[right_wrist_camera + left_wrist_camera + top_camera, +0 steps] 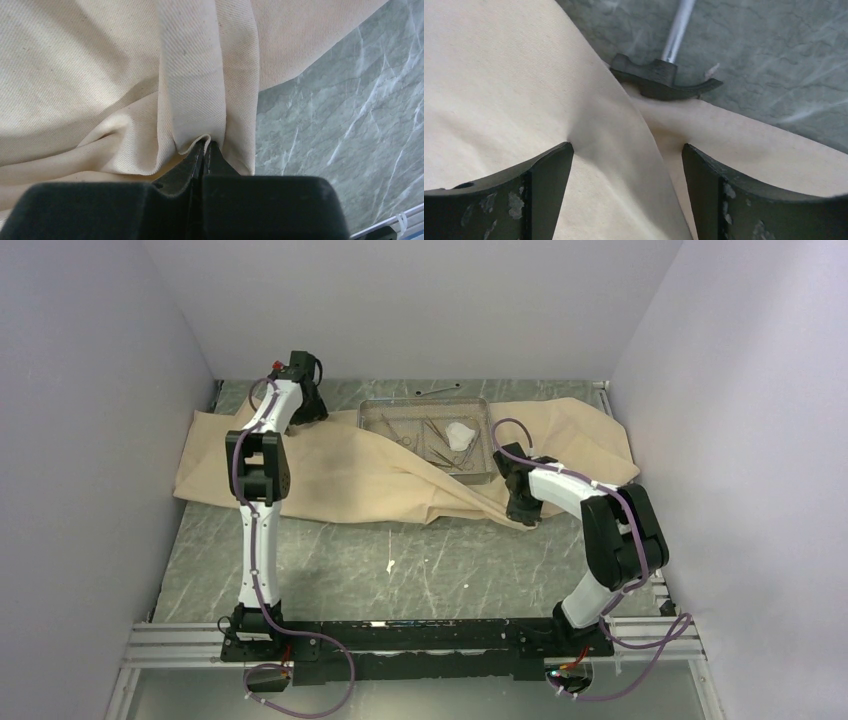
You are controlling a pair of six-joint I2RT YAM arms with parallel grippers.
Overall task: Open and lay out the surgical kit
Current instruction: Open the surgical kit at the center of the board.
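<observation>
The right tool [204, 146] is pinching a fold of the wrap sheet [330, 465], probably to spread it off the tray [424, 401], while the left tool [626, 152] is hovering wide open above it.

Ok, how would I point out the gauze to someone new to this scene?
Find the tan wrap sheet spread across the far half of the table; a steel mesh tray sits at the sheet's far edge, near the middle. The gauze lies in the tray's right end: the only soft white lump among thin silver instruments.
</observation>
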